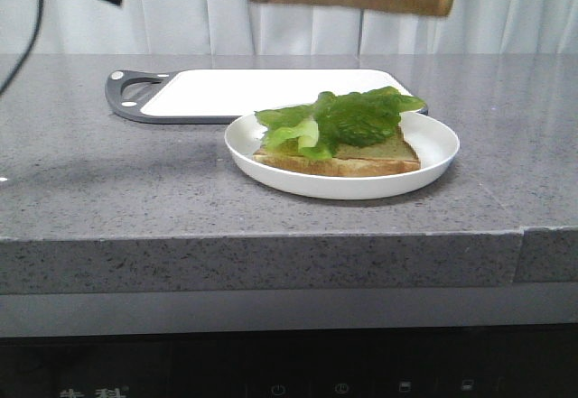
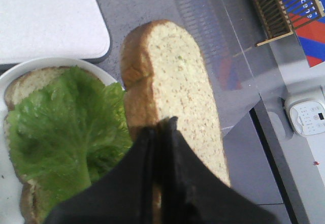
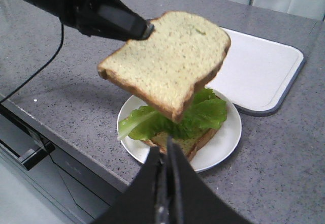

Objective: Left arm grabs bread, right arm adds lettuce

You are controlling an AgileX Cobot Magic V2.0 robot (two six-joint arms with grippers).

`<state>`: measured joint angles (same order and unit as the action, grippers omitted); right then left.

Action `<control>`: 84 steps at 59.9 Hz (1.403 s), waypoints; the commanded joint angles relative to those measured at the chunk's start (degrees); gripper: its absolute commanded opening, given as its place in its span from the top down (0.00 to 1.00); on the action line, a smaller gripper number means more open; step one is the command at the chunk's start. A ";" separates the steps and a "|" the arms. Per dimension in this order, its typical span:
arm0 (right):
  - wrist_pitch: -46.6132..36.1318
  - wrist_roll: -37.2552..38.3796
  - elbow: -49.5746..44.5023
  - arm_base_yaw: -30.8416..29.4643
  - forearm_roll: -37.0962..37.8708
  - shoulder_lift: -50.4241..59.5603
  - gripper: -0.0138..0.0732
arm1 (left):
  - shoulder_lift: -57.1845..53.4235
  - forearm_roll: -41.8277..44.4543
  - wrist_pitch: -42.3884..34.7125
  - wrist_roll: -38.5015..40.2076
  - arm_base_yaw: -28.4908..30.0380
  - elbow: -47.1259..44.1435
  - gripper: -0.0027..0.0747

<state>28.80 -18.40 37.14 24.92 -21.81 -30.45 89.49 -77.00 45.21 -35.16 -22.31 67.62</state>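
The left end effector is clamped on the bread, held in the air above the plate near the bench's front edge. The right end effector, pressed together, holds nothing. The lettuce already lies on the lower slice, so the next move is likely lowering the bread squarely on top.

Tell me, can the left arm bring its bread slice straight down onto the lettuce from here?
Probably yes. The left gripper holds the bread in the air above the plate, and nothing lies between it and the lettuce. The right gripper looks shut and sits back from the plate.
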 commanded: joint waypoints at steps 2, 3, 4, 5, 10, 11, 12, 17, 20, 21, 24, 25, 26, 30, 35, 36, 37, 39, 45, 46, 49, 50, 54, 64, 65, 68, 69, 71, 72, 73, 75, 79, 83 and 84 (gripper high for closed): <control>-3.66 -0.55 1.35 -0.15 -0.44 0.04 0.91 | 1.29 -4.72 2.44 -0.91 -0.05 2.16 0.99; -3.66 -0.55 1.35 -0.15 -0.44 0.04 0.91 | 1.98 -4.72 2.53 -0.91 -0.05 2.16 0.99; -3.66 -0.55 1.35 -0.15 -0.44 0.04 0.91 | 2.37 -4.72 2.77 -0.91 -0.05 2.16 0.99; -3.66 -0.55 1.35 -0.15 -0.44 0.04 0.91 | 3.03 -4.72 2.89 -0.91 -0.05 2.16 0.99; -3.66 -0.55 1.35 -0.15 -0.44 0.04 0.91 | 5.23 -4.80 3.57 -0.91 -0.05 2.16 0.99; -3.66 -0.55 1.35 -0.15 -0.44 0.04 0.91 | 5.65 -4.80 3.57 -0.91 -0.05 2.16 0.99; -3.66 -0.55 1.35 -0.15 -0.44 0.04 0.91 | 5.94 -4.80 3.57 -0.91 -0.05 2.16 0.99; -3.66 -0.55 1.35 -0.15 -0.44 0.04 0.91 | 7.13 -4.80 3.29 -0.91 -0.05 2.16 0.99; -3.66 -0.55 1.35 -0.15 -0.44 0.04 0.91 | 7.52 -4.68 3.04 -0.91 -0.05 2.16 0.99; -3.66 -0.55 1.35 -0.15 -0.44 0.04 0.91 | 7.65 -4.68 3.04 -1.04 -0.05 2.16 0.99; -3.66 -0.55 1.35 -0.15 -0.44 0.04 0.91 | 7.66 -4.68 2.92 -1.43 -0.05 2.16 0.99; -3.66 -0.55 1.35 -0.15 -0.44 0.04 0.91 | 7.66 -4.57 2.90 -1.56 -0.05 2.16 0.99; -3.66 -0.55 1.35 -0.15 -0.44 0.04 0.91 | 7.66 -4.54 2.78 -1.86 -0.05 2.16 0.99; -3.66 -0.55 1.35 -0.15 -0.44 0.04 0.91 | 7.66 -4.54 2.81 -2.86 -0.05 2.16 0.97; -3.66 -0.55 1.35 -0.15 -0.44 0.04 0.91 | 7.66 -4.54 2.93 -2.86 0.25 2.16 0.87; -3.66 -0.55 1.35 -0.15 -0.44 0.04 0.91 | 7.66 -4.54 3.08 -2.86 0.35 2.16 0.84; -3.66 -0.55 1.35 -0.15 -0.44 0.04 0.91 | 7.66 -4.54 3.15 -2.86 0.62 2.16 0.81; -3.66 -0.55 1.35 -0.15 -0.44 0.04 0.91 | 7.41 -4.37 3.44 -2.99 1.16 2.16 0.71; -3.66 -0.55 1.35 -0.15 -0.49 0.04 0.91 | 5.91 -4.47 6.13 -5.12 2.93 2.16 0.50; -3.66 -0.55 1.35 -0.15 -0.49 0.04 0.91 | 5.62 -4.47 6.56 -5.46 3.35 2.16 0.48; -3.66 -0.55 1.35 -0.15 -0.49 0.04 0.91 | 4.10 -4.22 7.85 -6.09 4.41 2.16 0.45; -3.72 -0.55 1.35 -0.15 -0.49 0.04 0.91 | 3.68 -4.25 8.22 -6.40 4.74 2.16 0.45; -3.84 -0.55 1.35 -0.15 -0.49 0.04 0.91 | 1.73 -4.25 9.52 -7.40 5.91 2.16 0.47; -4.22 0.23 1.35 -0.60 -0.49 -0.15 0.91 | -5.34 -1.19 8.84 -7.50 8.40 2.16 0.85; -4.33 0.57 1.35 -0.92 -0.49 -0.15 0.91 | -5.89 -0.80 8.56 -7.50 8.54 2.16 0.90; -4.76 0.76 1.35 -1.93 -0.49 -0.15 0.91 | -7.94 0.64 6.73 -7.62 8.77 2.04 0.99; -4.99 0.80 1.35 -2.30 -0.49 -0.15 0.91 | -8.54 1.04 6.00 -7.62 8.92 1.96 0.99; -5.18 0.83 1.35 -3.32 -0.49 -0.15 0.91 | -10.11 1.84 3.99 -7.62 9.04 1.50 0.99; -5.30 0.88 1.35 -3.77 -0.49 -0.15 0.91 | -11.11 2.31 2.53 -7.62 9.04 1.23 0.99; -5.32 1.04 1.35 -4.46 -0.49 -0.15 0.91 | -11.81 2.73 1.46 -7.62 9.04 0.99 0.99; -5.32 1.21 1.35 -5.66 -0.49 -0.15 0.91 | -13.73 3.80 -1.70 -7.75 9.04 0.26 0.99; -5.22 1.50 1.35 -8.17 -0.49 -0.15 0.91 | -18.52 8.67 -9.55 -7.75 8.78 -1.85 0.99; -5.30 1.50 1.16 -9.80 -0.49 0.20 0.91 | -23.34 14.42 -14.36 -7.75 8.42 -4.48 0.99; -5.60 1.50 0.86 -10.09 -0.49 0.46 0.91 | -24.85 15.96 -16.06 -7.75 8.42 -5.46 0.99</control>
<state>28.14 -17.16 37.14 16.45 -21.77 -30.31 71.56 -64.62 36.77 -42.55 -13.53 63.30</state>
